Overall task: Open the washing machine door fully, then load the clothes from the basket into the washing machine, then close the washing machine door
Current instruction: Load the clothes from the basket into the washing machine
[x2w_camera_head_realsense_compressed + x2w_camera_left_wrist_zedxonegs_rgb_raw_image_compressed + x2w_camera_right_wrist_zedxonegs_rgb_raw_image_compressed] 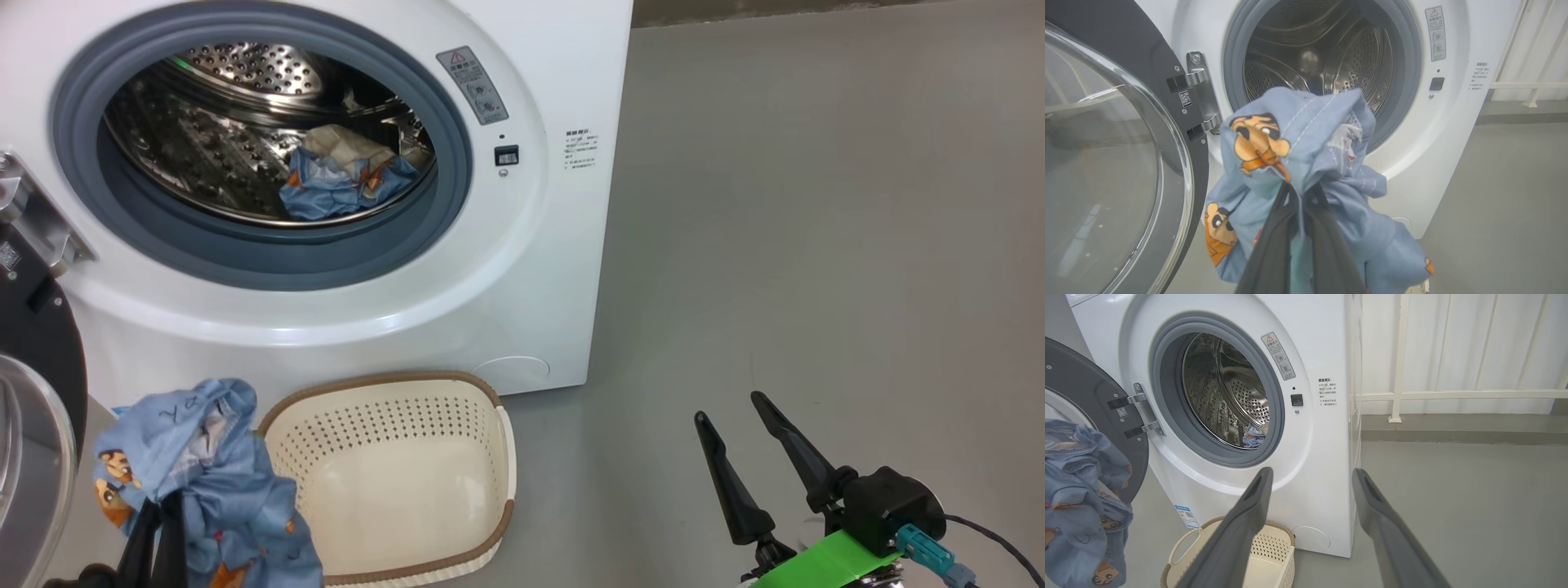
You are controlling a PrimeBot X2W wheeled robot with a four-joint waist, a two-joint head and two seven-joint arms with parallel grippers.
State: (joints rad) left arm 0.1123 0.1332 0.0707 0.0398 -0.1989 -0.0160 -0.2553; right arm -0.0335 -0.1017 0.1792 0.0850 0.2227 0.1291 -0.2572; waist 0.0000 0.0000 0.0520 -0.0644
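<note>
Washing machine: a big white boxy front-loader with a steel perforated drum and a grey-blue rubber gasket, standing on the grey floor.
Door: a large round door with a glossy black ring around a bulging clear glass bowl. It is swung wide open on its metal hinge, at the machine's left in the head view.
Left end effector: its two dark fingers are clamped together on a bunched light-blue fabric garment printed with orange-brown cartoon animals. The cloth hangs in the air before the drum mouth, beside the open door and over the basket's near left corner.
Clothes in drum: a crumpled light-blue and cream bundle lies low in the drum, close to the front of the opening.
Basket: a small cream-white perforated plastic basket with a brown woven-look rim, on the floor just in front of the machine's base. Its pale bottom is in plain sight.
Right end effector: fingers spread wide apart, gripping nothing. It hovers over the floor, well to the right of the basket.
</note>
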